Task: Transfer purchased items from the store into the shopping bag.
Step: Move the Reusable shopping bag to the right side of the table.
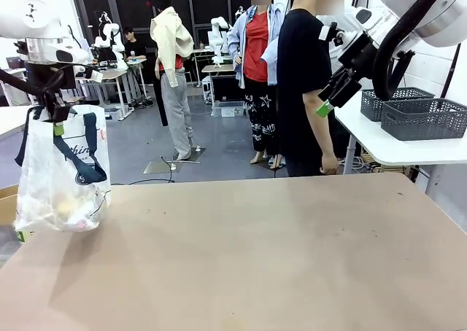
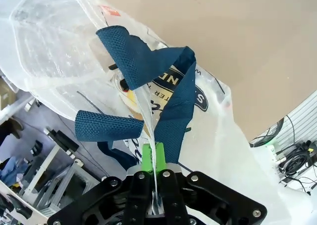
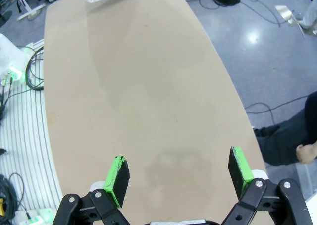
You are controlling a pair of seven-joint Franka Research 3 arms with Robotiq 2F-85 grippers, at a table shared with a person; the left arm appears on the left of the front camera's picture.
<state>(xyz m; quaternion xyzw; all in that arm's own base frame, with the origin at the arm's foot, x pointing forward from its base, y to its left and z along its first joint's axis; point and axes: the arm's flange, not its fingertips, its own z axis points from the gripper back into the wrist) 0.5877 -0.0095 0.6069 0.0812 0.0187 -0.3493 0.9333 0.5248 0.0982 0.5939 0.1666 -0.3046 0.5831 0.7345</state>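
Front view: the shopping bag (image 1: pixel 64 172) hangs from the left gripper (image 1: pixel 58 119) at the left end of the table (image 1: pixel 277 251), its bulging bottom at or just above the tabletop; contact cannot be told. Left wrist view shows the green pads (image 2: pixel 148 155) pinched together on the clear film of the bag beside a navy handle (image 2: pixel 173 101), so the bag lies directly below this gripper, long axis vertical. The right gripper (image 1: pixel 330 98) hangs high over the right part of the table, well apart from the bag, jaws spread wide and empty in the right wrist view. The left arm is plainly the nearer. Purchased items (image 1: pixel 62 203) show only as yellowish and pale shapes through the plastic; individual pieces are hard to make out.
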